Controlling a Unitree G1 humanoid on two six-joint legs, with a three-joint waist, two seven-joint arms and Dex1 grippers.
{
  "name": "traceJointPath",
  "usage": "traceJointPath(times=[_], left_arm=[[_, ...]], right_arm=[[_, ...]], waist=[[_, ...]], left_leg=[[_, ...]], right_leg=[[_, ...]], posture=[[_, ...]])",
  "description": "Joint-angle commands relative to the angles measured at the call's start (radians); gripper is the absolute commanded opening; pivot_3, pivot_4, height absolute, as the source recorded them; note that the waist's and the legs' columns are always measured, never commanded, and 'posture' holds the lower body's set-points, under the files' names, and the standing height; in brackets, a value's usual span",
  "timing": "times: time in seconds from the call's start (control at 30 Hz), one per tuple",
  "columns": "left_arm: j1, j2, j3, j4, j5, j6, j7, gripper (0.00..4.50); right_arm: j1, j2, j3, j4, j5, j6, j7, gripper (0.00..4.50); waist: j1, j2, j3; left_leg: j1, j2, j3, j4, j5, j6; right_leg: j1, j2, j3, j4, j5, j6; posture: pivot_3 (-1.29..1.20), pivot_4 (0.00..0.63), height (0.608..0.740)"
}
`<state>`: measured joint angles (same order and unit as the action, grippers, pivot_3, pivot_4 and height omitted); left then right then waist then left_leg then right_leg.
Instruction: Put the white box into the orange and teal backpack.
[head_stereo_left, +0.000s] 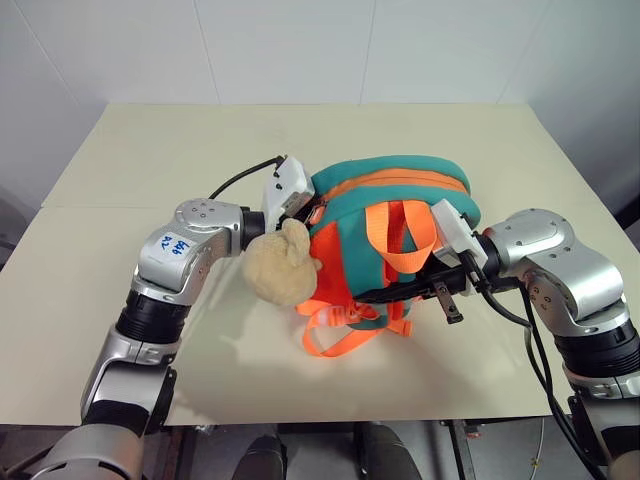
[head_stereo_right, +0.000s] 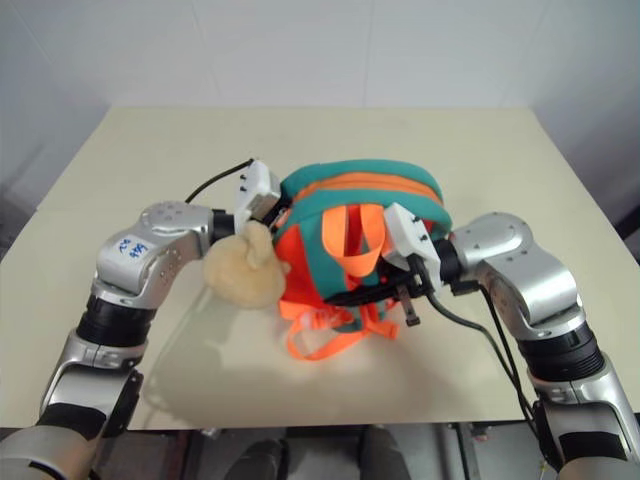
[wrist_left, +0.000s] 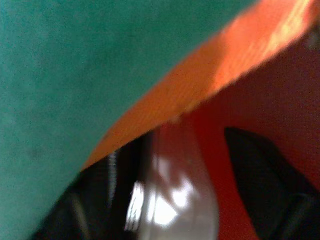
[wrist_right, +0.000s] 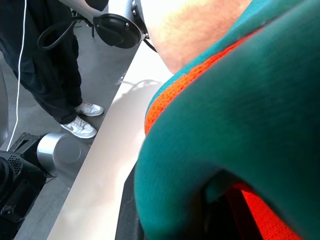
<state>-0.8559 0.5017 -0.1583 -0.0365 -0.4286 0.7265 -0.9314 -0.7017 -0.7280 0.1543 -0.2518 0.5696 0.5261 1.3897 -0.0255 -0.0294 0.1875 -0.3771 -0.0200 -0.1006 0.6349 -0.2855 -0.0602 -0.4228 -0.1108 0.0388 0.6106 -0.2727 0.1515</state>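
Left wrist view looks along the left gripper (wrist_left: 195, 200) into the orange and teal backpack (wrist_left: 75, 75): its two black fingers (wrist_left: 260, 170) stand spread apart inside the orange-lined opening, and between them lies the pale glossy face of the white box (wrist_left: 175, 200), under the teal flap and its orange edge; whether the fingers touch the box cannot be told. From the head, the left eye view shows the left gripper's white wrist housing pushed into the backpack's left side, just above the tan plush ball (head_stereo_left: 282, 265), with the fingers and box hidden inside. The right gripper (head_stereo_left: 445, 290) comes in from the other side, its fingers pressed together on the backpack's dark edge among the orange straps (head_stereo_left: 400, 235). The right wrist view shows teal fabric up close, the table (wrist_right: 105, 170) edge, and beyond it a person's legs in dark trousers and white shoes (wrist_right: 80, 125) on the floor. The backpack rests near the middle of the table.
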Motion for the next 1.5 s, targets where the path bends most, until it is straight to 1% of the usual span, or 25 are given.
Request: traceJointPath(times=[0.03, 0.13, 0.27, 0.4, 0.5, 0.73, 0.93, 1.17, 1.37, 1.5], left_arm=[[-0.054, 0.040, 0.043, -0.068, -0.022, 0.004, -0.025, 4.50], [-0.063, 0.084, 0.054, -0.104, -0.043, 0.024, -0.063, 4.50], [-0.061, 0.118, 0.074, -0.145, -0.095, 0.053, -0.106, 4.50], [-0.016, 0.128, 0.162, -0.176, -0.218, 0.086, -0.156, 4.50], [0.041, 0.178, 0.213, -0.169, -0.268, 0.102, -0.212, 4.50], [0.093, 0.244, 0.262, -0.080, -0.250, 0.058, -0.225, 4.50], [0.116, 0.266, 0.357, -0.032, -0.309, 0.077, -0.239, 4.50], [0.150, 0.336, 0.428, -0.016, -0.347, 0.092, -0.269, 4.50], [0.210, 0.423, 0.517, -0.131, -0.439, 0.165, -0.247, 4.50], [0.243, 0.436, 0.605, -0.234, -0.544, 0.221, -0.175, 4.50]], right_arm=[[-0.004, 0.005, 0.000, -0.035, 0.007, -0.005, -0.003, 0.53], [-0.001, 0.005, -0.001, -0.037, 0.005, -0.006, -0.005, 0.53], [0.002, 0.005, -0.001, -0.041, 0.005, -0.007, -0.008, 0.53], [0.003, 0.007, -0.002, -0.042, 0.004, -0.007, -0.011, 0.53], [0.003, 0.006, -0.002, -0.042, 0.004, -0.007, -0.013, 0.53], [0.002, 0.007, -0.001, -0.038, 0.002, -0.006, -0.012, 0.53], [-0.002, 0.011, 0.003, -0.032, 0.000, -0.008, -0.009, 0.53], [-0.004, 0.012, 0.005, -0.032, 0.001, -0.005, -0.012, 0.53], [-0.001, 0.007, 0.004, -0.034, 0.003, -0.005, -0.014, 0.53], [-0.002, 0.010, 0.007, -0.026, -0.001, -0.009, -0.012, 0.53]], waist=[[-0.002, 0.000, 0.000], [-0.002, 0.000, 0.000], [-0.001, 0.000, 0.000], [-0.002, 0.000, 0.000], [-0.005, 0.000, 0.000], [0.003, 0.000, 0.000], [0.001, 0.000, 0.000], [-0.001, 0.000, 0.000], [-0.002, 0.000, 0.000], [-0.002, 0.000, 0.000]], left_leg=[[0.000, 0.000, 0.000, 0.000, 0.000, 0.000], [0.000, 0.000, 0.000, -0.001, 0.000, 0.000], [0.000, 0.000, 0.000, -0.002, 0.000, 0.000], [-0.001, 0.000, 0.000, -0.002, 0.000, 0.000], [-0.001, 0.000, 0.000, -0.002, 0.000, 0.000], [-0.001, 0.000, 0.000, 0.000, 0.000, 0.000], [-0.001, 0.000, 0.000, 0.000, 0.000, 0.000], [-0.001, 0.000, 0.000, 0.000, 0.000, 0.000], [-0.001, 0.000, 0.000, -0.001, -0.001, 0.002], [-0.001, 0.000, 0.000, -0.002, -0.002, 0.003]], right_leg=[[0.000, 0.000, 0.000, 0.000, 0.000, 0.000], [0.000, 0.000, 0.000, -0.001, 0.000, 0.000], [0.000, 0.000, 0.000, -0.002, 0.000, 0.000], [0.000, 0.000, 0.000, -0.002, 0.000, 0.000], [-0.001, 0.000, 0.000, -0.002, 0.000, 0.000], [-0.001, 0.000, 0.000, -0.001, 0.000, 0.000], [0.000, 0.000, 0.000, -0.001, 0.000, 0.000], [0.000, 0.000, 0.000, -0.001, 0.000, 0.000], [0.000, 0.000, 0.000, -0.001, 0.000, 0.000], [0.000, -0.001, 0.000, -0.002, 0.000, 0.000]], posture=[[0.00, 0.150, 0.740], [0.00, 0.150, 0.740], [0.00, 0.150, 0.740], [0.00, 0.150, 0.740], [0.00, 0.150, 0.740], [0.00, 0.150, 0.740], [0.00, 0.150, 0.740], [0.00, 0.150, 0.740], [0.00, 0.150, 0.740], [0.00, 0.150, 0.740]])
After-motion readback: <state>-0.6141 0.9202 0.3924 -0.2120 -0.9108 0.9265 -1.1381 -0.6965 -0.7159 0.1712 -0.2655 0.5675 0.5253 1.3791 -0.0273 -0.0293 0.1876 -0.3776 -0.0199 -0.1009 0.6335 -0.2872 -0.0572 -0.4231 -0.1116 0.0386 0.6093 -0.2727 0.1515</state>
